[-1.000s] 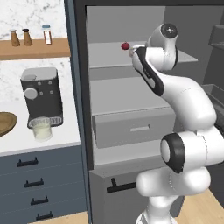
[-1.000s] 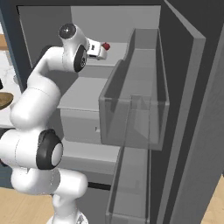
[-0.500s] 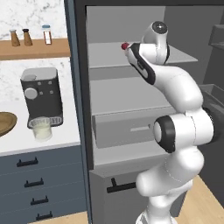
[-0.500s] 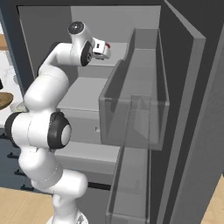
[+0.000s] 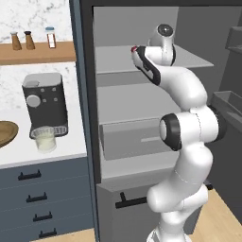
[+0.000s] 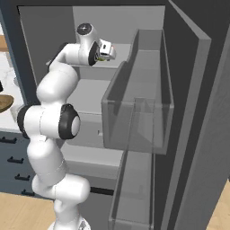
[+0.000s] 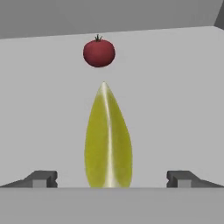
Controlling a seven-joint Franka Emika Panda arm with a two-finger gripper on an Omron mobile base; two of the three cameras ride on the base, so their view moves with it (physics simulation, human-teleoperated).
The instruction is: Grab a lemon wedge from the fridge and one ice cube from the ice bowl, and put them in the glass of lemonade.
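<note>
The lemon wedge [image 7: 108, 140], a yellow-green sliver, lies on the grey upper shelf [image 5: 113, 59] of the open fridge [image 5: 88, 123]. My gripper [image 7: 111, 179] is open, and the wedge's near end sits between the two fingertips [image 7: 41, 178] without either touching it. The left base view has the gripper [image 5: 136, 53] over that shelf, and the right base view has the gripper [image 6: 109, 53] there too. The glass of lemonade [image 5: 45, 139] stands on the counter in front of the coffee machine. The ice bowl [image 5: 5, 133], brown and shallow, is cut off by the left edge.
A small dark red round fruit [image 7: 99, 52] sits just beyond the wedge on the same shelf. A black coffee machine [image 5: 45, 101] stands behind the glass. The open fridge door's clear bins [image 6: 139, 90] hang to the arm's right. A drawer [image 5: 134, 139] fronts the fridge below.
The arm has reached further in over the upper shelf, carrying the hand toward the back. The jaws have stayed open.
</note>
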